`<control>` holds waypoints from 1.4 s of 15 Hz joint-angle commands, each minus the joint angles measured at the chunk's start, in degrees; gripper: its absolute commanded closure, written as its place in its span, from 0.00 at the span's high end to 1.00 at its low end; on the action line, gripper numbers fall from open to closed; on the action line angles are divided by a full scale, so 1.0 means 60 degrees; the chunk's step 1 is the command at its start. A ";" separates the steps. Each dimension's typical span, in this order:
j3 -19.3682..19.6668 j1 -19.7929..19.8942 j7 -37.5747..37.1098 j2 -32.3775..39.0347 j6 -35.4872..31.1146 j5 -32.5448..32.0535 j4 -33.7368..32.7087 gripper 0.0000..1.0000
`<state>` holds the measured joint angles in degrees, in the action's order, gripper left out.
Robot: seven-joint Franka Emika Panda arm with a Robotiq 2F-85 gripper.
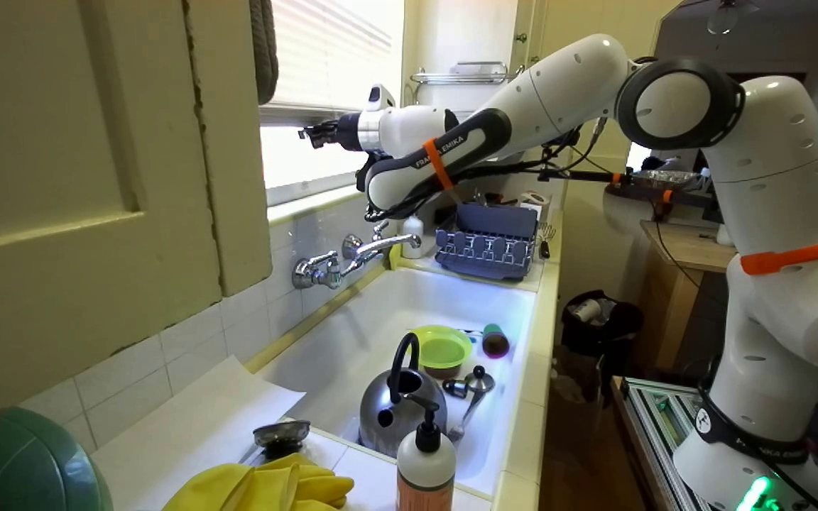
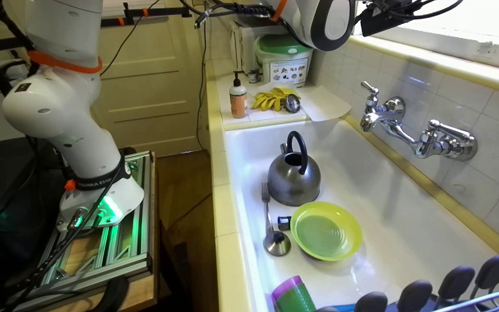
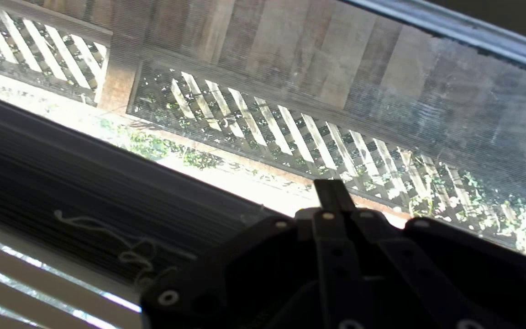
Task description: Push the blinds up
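The white blinds (image 1: 341, 53) hang over the upper window in an exterior view, with the bottom rail (image 1: 288, 116) level and the window bare below it. In the wrist view the blinds (image 3: 76, 178) appear as a dark stack of packed slats, with spaced slats at the lower left and a loose cord. My gripper (image 1: 304, 135) points at the window just below the rail. In the wrist view the gripper (image 3: 334, 185) has its fingertips together with nothing between them, beside the dark stack. I cannot tell whether it touches the blinds. In the remaining exterior view, blinds and fingertips are out of view.
A cream cabinet door (image 1: 96, 142) and a hanging grey cloth (image 1: 263, 50) stand beside the window. Below are the faucet (image 1: 380, 245), the sink (image 2: 383, 208) with a kettle (image 2: 294, 180) and yellow plate (image 2: 326, 231), and a dish rack (image 1: 487, 241).
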<state>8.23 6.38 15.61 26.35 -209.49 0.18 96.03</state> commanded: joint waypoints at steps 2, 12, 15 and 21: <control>0.0506 -0.0205 0.0359 0.0319 -0.0007 0.0702 -0.0315 0.00; 0.0460 0.0109 -0.0097 0.0757 0.0188 0.0530 -0.0370 0.00; -0.0144 0.0652 -0.0885 0.1148 -0.0164 -0.0334 -0.0856 0.00; -0.1454 0.1523 -0.2007 0.1286 0.0079 -0.1482 -0.1248 0.00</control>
<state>2.54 13.05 7.16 33.55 -209.52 -6.35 89.57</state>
